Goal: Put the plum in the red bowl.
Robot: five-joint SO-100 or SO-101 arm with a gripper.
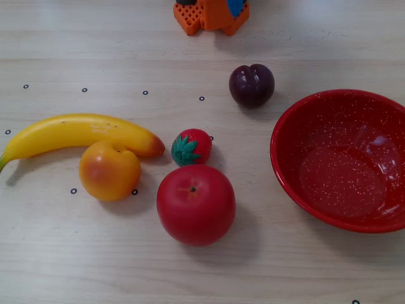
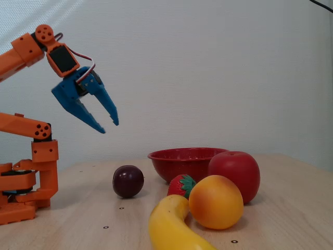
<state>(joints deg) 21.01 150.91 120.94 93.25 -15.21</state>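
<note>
The dark purple plum sits on the wooden table left of the red speckled bowl, apart from it. In a fixed view from the side the plum lies in front of the bowl. My blue gripper hangs high above the table, up and left of the plum, with its jaws apart and nothing between them. In a fixed view from above only the arm's orange base and a bit of the blue gripper show at the top edge.
A red apple, a strawberry, an orange peach-like fruit and a banana lie close together left of the bowl. The arm's base stands at the left in the side view.
</note>
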